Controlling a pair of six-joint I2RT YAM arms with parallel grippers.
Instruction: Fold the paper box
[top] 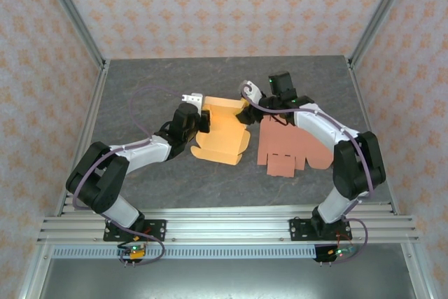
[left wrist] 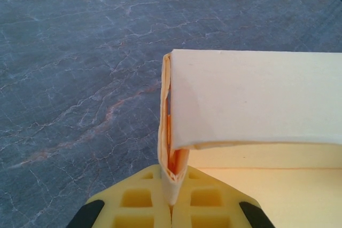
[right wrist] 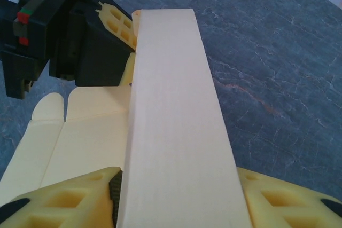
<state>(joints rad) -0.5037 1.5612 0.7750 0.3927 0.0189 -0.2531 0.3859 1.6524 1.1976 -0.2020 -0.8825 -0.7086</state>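
Both at yellow box (top: 225, 136) | left gripper (left wrist: 172, 188): folded edge | right gripper (right wrist: 176, 185): raised flap | overhead adds pink blank (top: 290, 146) beside

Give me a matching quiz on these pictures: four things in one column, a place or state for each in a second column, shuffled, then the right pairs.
Column one
1. pale yellow paper box
2. reddish-brown flat paper cut-out
3. left gripper
4. right gripper

Column two
A. fingers on either side of a long raised panel
B. lying flat on the grey marbled table, right of centre, nothing gripping it
C. pinched shut on a folded wall edge
D. partly folded, between the two arms

Pairs: 1-D, 2-B, 3-C, 4-A
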